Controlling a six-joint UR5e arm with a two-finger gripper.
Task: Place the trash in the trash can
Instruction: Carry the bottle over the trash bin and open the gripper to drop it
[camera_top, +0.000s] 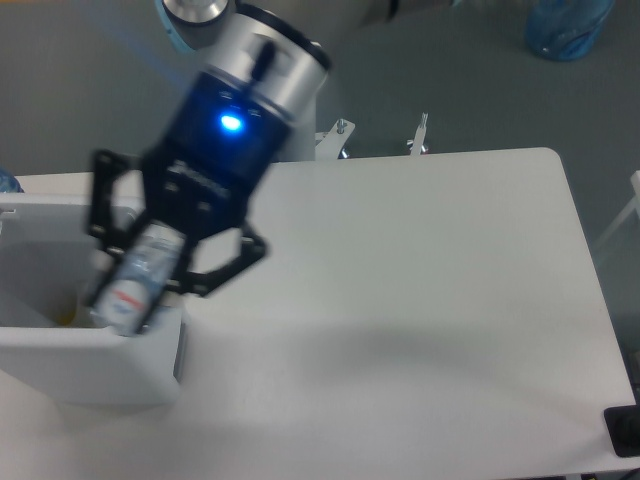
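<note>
Over the left edge of the table (430, 300), the gripper (150, 270) sits above the right rim of the trash can (90, 370), fingers pinched on the bottle (135, 280). The bottle hangs tilted, its lower end with a white and red patch (cap or label, too blurred to tell) pointing down-left, overlapping the can's right wall from this view. Whether that end is inside the opening or just above the rim, can't tell; the frame is motion-blurred. Grip looks to be around the bottle's mid-to-upper body, black linkage arms splayed on both sides. Blue LED lit on the gripper body. Something yellowish (66, 315) sits low inside the can, unclear what. The cup-like piece isn't identifiable here. Handling call: the bottle looks like thin clear plastic, so light, probably empty, squashy under clamp force and slick on the surface. A mid-body hold is fine for a short carry, but a long slim part held off-centre can pivot in the pads, which may explain the tilt. No fragility worry; a drop from here costs nothing if it lands inside. Main risk is the lower end catching the thick rim and tipping outward onto the table. I'd want the bottle's whole length clear of the right wall and over the opening before release.
</note>
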